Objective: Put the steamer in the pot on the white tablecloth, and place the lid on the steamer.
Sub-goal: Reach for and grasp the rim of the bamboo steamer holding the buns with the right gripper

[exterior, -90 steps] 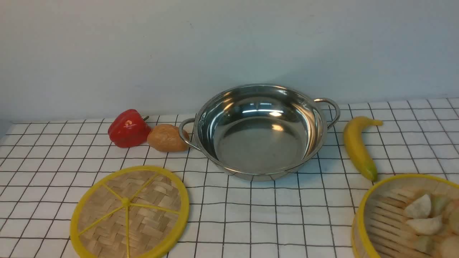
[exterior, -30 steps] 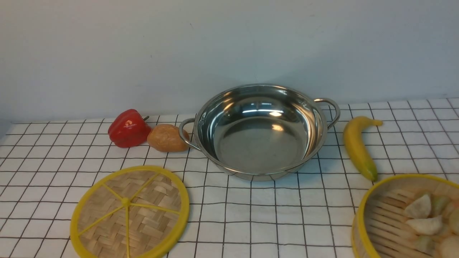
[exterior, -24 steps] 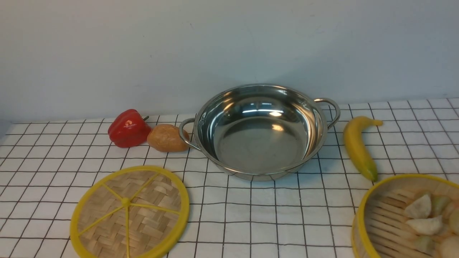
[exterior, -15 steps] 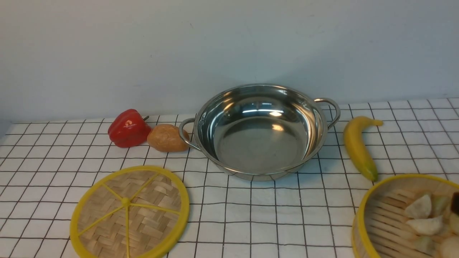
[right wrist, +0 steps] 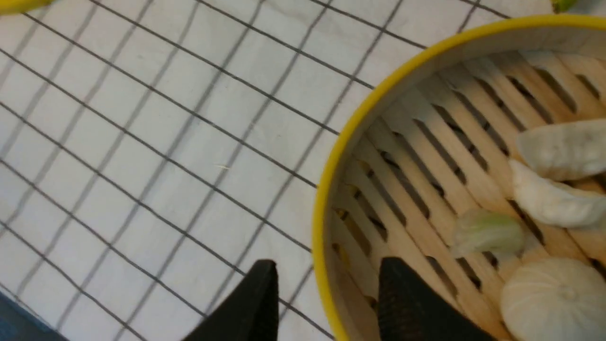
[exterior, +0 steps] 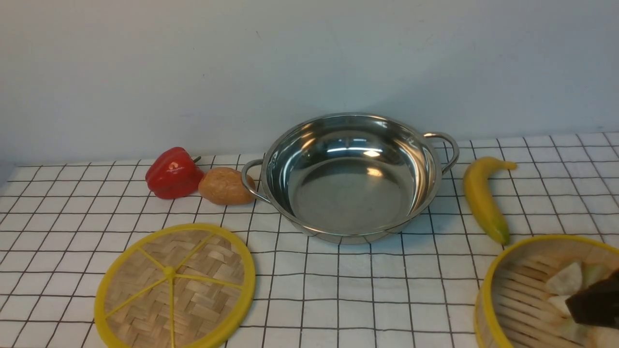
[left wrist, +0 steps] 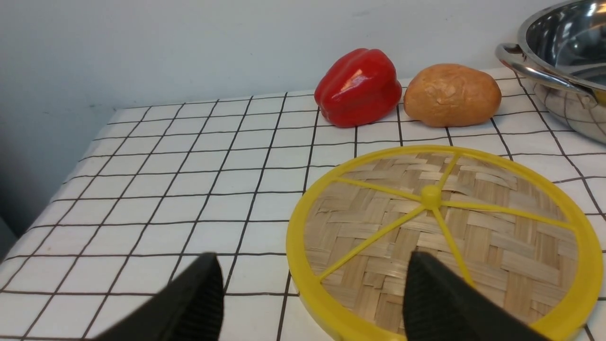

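the rim of the steamer (right wrist: 360,109) is still below the right gripper (right wrist: 327,270), jaws half spread; the left gripper (left wrist: 312,260) is held, jaws parted, at the edge of the lid (left wrist: 473,246).

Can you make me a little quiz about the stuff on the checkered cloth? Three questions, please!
1. True or false: the wide shiny steel pot already has a basket inside it.
2. What lies between the red bell pepper and the pot? A) a banana B) a brown lumpy potato C) a spoon
3. Fill in: the right arm's open jaws hover over the round bamboo-slat ____ holding pale dumplings.
Key: 1 false; 2 B; 3 steamer.
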You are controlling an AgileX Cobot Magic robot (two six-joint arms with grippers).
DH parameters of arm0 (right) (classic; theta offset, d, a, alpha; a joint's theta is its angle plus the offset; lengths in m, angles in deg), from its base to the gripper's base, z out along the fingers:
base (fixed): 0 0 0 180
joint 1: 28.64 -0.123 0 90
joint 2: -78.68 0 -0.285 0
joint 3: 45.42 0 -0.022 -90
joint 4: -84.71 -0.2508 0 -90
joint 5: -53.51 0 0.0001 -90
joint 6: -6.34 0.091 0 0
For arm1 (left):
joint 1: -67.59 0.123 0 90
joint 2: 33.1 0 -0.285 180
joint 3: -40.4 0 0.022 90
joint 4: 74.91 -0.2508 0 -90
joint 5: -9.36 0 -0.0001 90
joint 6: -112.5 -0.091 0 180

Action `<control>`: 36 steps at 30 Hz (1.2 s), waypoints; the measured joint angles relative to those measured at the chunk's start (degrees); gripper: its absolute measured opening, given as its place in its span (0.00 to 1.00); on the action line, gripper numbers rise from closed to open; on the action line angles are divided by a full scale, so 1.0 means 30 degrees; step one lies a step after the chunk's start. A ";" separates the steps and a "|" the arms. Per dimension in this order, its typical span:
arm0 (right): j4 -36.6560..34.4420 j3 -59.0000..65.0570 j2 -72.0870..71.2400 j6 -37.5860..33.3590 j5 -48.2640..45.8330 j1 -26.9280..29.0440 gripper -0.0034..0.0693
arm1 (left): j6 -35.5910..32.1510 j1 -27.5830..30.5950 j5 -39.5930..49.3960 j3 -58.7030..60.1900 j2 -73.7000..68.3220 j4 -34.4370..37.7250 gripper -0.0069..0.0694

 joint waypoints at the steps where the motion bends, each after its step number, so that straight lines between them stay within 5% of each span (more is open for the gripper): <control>1: 0.0926 -0.0166 0.0385 0.0476 0.0116 -0.0446 0.50 | 0.0000 0.0000 0.0000 0.0000 0.0000 0.0000 0.71; 7: 0.5750 -0.0898 0.2806 0.3140 0.0139 -0.4483 0.58 | 0.0000 0.0000 0.0000 0.0000 0.0000 0.0000 0.71; 15: 0.7129 -0.2130 0.4987 1.0810 0.1382 -0.8149 0.59 | 0.0000 0.0000 0.0000 0.0000 0.0000 0.0000 0.71; 27: 0.7777 -0.2207 0.9276 1.3501 0.3348 -0.8474 0.59 | 0.0000 0.0000 0.0000 0.0000 0.0000 0.0000 0.71; 36: 0.7777 -0.2207 1.1046 1.3684 0.4018 -0.8474 0.48 | 0.0000 0.0000 0.0000 0.0000 0.0030 0.0000 0.71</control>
